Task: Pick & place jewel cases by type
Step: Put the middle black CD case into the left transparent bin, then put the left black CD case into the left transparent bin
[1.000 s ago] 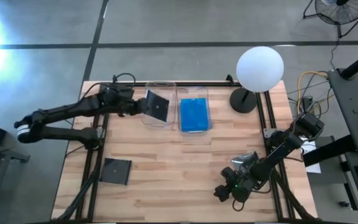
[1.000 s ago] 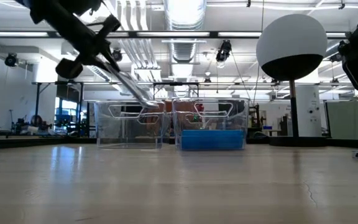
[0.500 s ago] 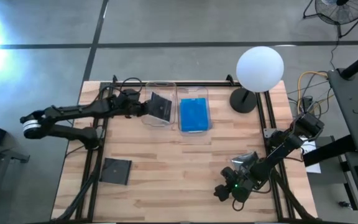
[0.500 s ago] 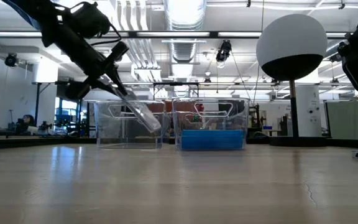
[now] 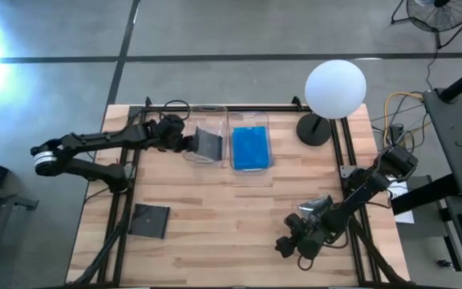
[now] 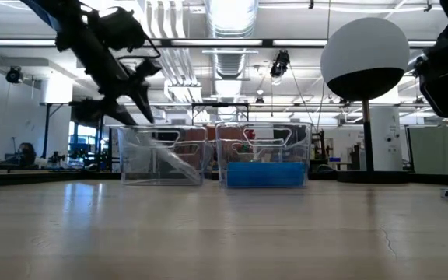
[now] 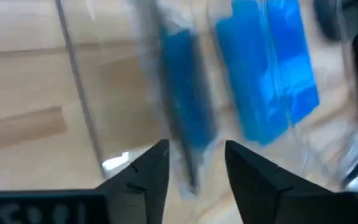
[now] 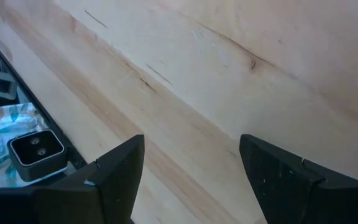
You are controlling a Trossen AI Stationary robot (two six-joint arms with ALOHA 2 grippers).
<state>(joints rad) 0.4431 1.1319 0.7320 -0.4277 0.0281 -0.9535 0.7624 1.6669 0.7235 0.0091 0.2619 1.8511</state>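
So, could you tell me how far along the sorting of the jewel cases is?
Done: blue cases lie in the right bin. In hand: the left gripper, jaws open, is at the left bin, where a dark case leans tilted inside. Left: another dark case lies on the table. The right gripper waits open near the front edge.

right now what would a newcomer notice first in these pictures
The big white globe lamp at the table's far right edge draws the eye first. Next comes the stack of bright blue cases in the right clear bin. Beside it, the left end effector hangs open over the left bin, a dark case leaning tilted inside.
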